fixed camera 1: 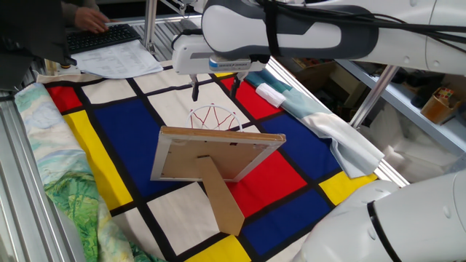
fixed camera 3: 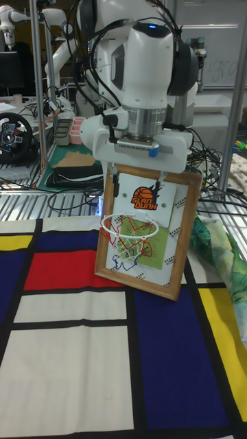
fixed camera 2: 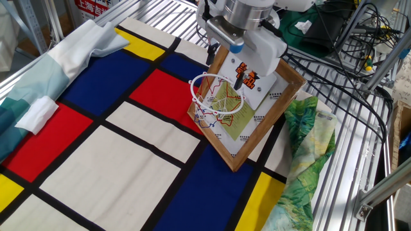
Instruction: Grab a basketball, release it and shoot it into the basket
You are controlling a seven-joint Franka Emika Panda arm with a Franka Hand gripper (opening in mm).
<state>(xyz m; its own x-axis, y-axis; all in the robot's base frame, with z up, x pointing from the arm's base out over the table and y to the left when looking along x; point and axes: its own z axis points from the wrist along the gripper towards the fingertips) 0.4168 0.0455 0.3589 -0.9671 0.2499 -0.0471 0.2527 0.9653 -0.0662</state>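
Note:
My gripper [fixed camera 1: 215, 93] [fixed camera 2: 224, 73] [fixed camera 3: 138, 199] hangs open just above the basket, its two thin dark fingers spread apart with nothing between them. The basket is a red-and-white wire hoop [fixed camera 1: 215, 116] [fixed camera 2: 194, 90] [fixed camera 3: 132, 239] with a string net, fixed to a wood-framed backboard [fixed camera 1: 218, 156] [fixed camera 2: 273, 102] [fixed camera 3: 177, 226] that leans on a cardboard prop [fixed camera 1: 222, 200]. The basketball does not show in any view; it does not lie in the net.
A colour-block cloth [fixed camera 2: 96, 160] covers the table. A folded white cloth [fixed camera 2: 37, 114] lies on pale teal fabric [fixed camera 1: 320, 120] along one side, green patterned fabric [fixed camera 2: 302, 154] along another. Papers and a keyboard [fixed camera 1: 102, 36] sit beyond the far edge.

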